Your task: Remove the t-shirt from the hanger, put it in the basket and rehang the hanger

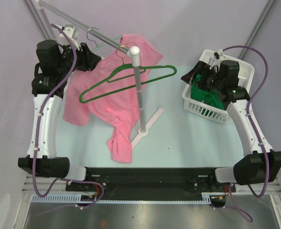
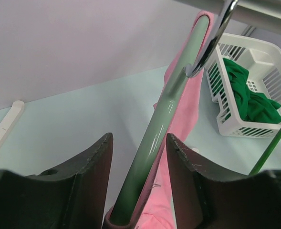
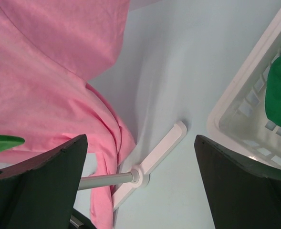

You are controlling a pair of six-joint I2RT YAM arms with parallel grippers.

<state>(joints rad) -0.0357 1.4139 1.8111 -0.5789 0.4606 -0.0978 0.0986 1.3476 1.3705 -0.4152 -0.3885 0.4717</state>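
Fingers (image 2: 95, 176) of my left end effector (image 2: 139, 143) sit either side of the pale hanger (image 2: 154, 138), closed on it, so they clamp it. Its steel hook (image 2: 212, 43) is over the rail (image 1: 78, 21). The pink t-shirt (image 1: 107, 102) is on that hanger at 10 o'clock in the top view, with the body draped toward 6 and the hem lying on the table (image 1: 188, 138) beside the stand pole (image 1: 139, 86). An empty green hanger (image 1: 126, 76) hangs in front. My right end effector (image 3: 140, 143) is spread wide with nothing in it, over the white basket (image 1: 204, 112) at 3 o'clock. My read on handling: the shirt is light, limp knit, so it's easy to pinch but will stretch and snag on the hanger tips. The hanger is stiff and slick and swings freely on its hook. I'd pin the hanger with the left and take a thick fold at the collar or the near shoulder, not the hem.
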